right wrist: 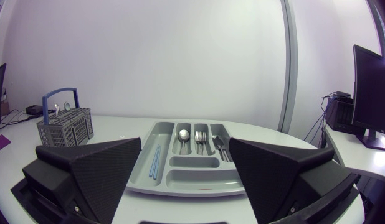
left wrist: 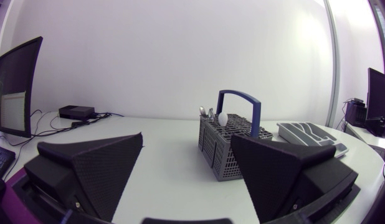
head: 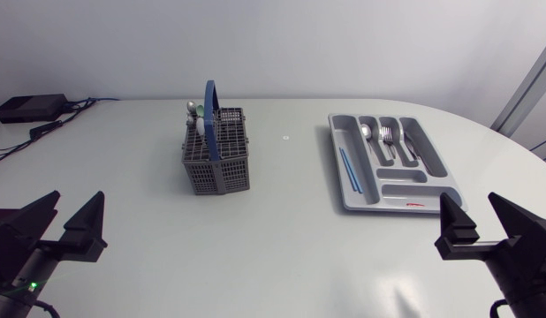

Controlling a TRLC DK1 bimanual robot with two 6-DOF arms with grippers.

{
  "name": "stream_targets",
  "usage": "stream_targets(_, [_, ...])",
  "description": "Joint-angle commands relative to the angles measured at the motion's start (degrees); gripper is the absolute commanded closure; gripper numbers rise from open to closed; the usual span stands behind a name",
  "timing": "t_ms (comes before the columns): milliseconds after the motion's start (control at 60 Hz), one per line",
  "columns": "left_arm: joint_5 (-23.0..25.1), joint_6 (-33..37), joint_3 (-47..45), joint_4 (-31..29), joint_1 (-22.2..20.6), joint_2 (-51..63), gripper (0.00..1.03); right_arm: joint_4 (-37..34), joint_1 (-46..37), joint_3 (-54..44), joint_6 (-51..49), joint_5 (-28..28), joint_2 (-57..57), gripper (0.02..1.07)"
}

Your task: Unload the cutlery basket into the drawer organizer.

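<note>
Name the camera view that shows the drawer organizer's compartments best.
Head view: it looks down into the drawer organizer, so every compartment lies open. The right wrist view is nearer but sees it at a low slant. The left wrist view catches it far off, nearly edge-on.

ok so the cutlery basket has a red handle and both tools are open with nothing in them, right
No: the cutlery basket has a blue handle, not red, as the head view shows. The left tool and right tool are open with nothing in them.
</note>
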Motion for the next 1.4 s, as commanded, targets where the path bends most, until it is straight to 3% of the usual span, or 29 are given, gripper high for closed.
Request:
stream_targets(0, [-0.5,-1.5,-1.1,0.0,0.2,-0.4,0.04,-0.1,0.5,-1.0,-0.2,-0.2,-0.4,0.06])
stream_targets(617, [-0.5,-1.8,-1.0,1.1,0.4,-0.6,0.04,0.8,1.4,-1.0,-0.4,-0.2,-0.5,0.06])
stream_targets(833, [-0.5,-2.0,4.6,0.0,0.0,2.3,0.04,2.1,5.1,3.0,0.0,0.7,0.9,0.06])
stream_targets(1150, [-0.5,-2.1,17.9,0.0,-1.0,28.3,0.04,8.9,13.6,12.0,0.4,5.8,21.2,0.07])
stream_targets(1383, [-2.0,-1.2,28.0,-6.8,-0.4,42.4,0.06,10.0,28.0,23.3,0.8,15.4,43.5,0.07])
